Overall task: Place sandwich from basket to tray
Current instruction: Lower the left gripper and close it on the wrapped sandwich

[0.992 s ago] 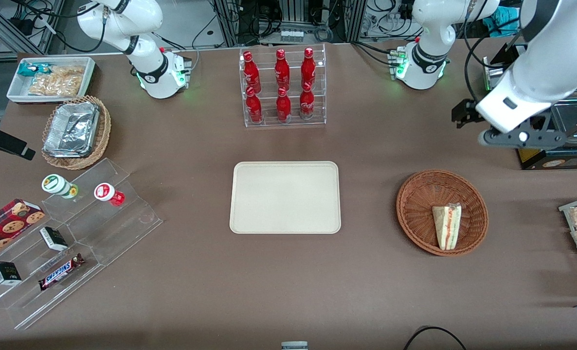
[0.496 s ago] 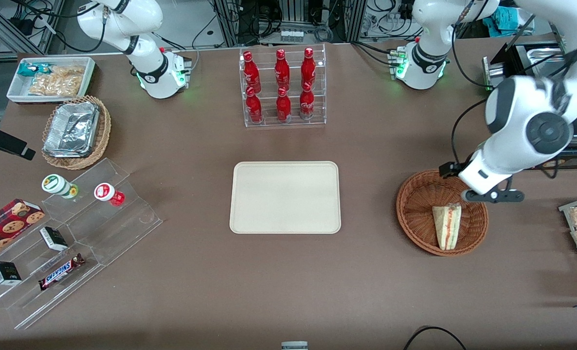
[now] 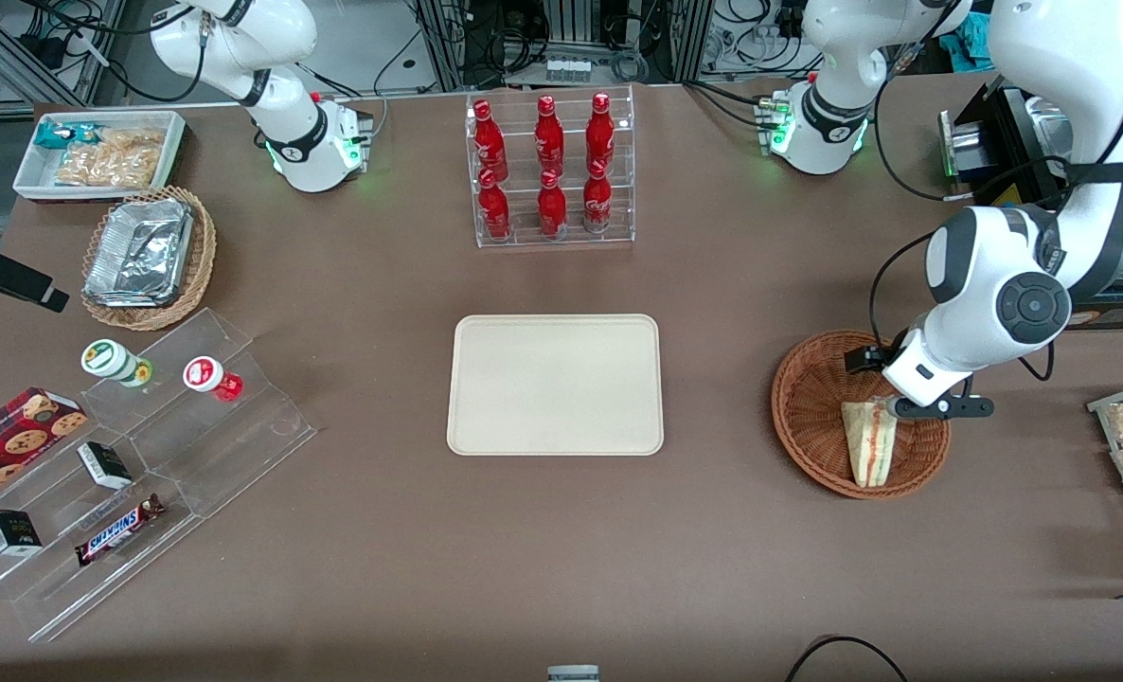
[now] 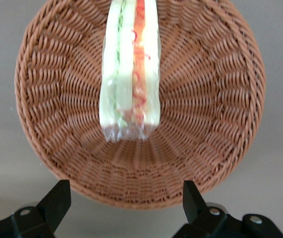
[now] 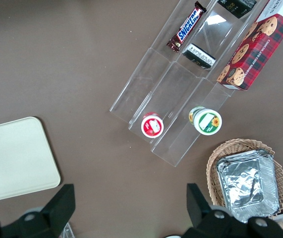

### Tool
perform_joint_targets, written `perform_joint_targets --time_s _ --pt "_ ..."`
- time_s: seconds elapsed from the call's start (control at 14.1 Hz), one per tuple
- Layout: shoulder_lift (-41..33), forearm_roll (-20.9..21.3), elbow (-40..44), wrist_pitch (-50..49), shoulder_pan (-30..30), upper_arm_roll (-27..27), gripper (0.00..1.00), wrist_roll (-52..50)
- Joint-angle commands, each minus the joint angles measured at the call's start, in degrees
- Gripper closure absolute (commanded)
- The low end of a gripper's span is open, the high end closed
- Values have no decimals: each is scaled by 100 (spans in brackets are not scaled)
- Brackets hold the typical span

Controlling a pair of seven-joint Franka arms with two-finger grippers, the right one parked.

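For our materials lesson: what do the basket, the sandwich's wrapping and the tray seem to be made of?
Basket: reddish-brown woven wicker, ribbed weave.
Sandwich wrap: clear glossy film, likely plastic.
Tray: smooth matte beige, probably plastic.
The open gripper hovers above the basket's rim.
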Motion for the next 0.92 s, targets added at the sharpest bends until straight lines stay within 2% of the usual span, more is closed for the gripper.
perform_joint_targets --time_s 0.0,0.14,0.21,0.57,0.64,0.78,0.85 --pt "340 -134 94 539 75 -41 0 -37" --pt "586 -545 147 969 84 -6 0 -72" --pt "683 -617 139 1224 84 -6 0 -72" --pt "1000 -565 507 1385 119 38 0 59" --pt "1026 -565 534 1402 128 38 9 51" --pt "1009 -557 543 1368 119 38 79 42" --pt "1000 -557 543 1359 119 38 86 42"
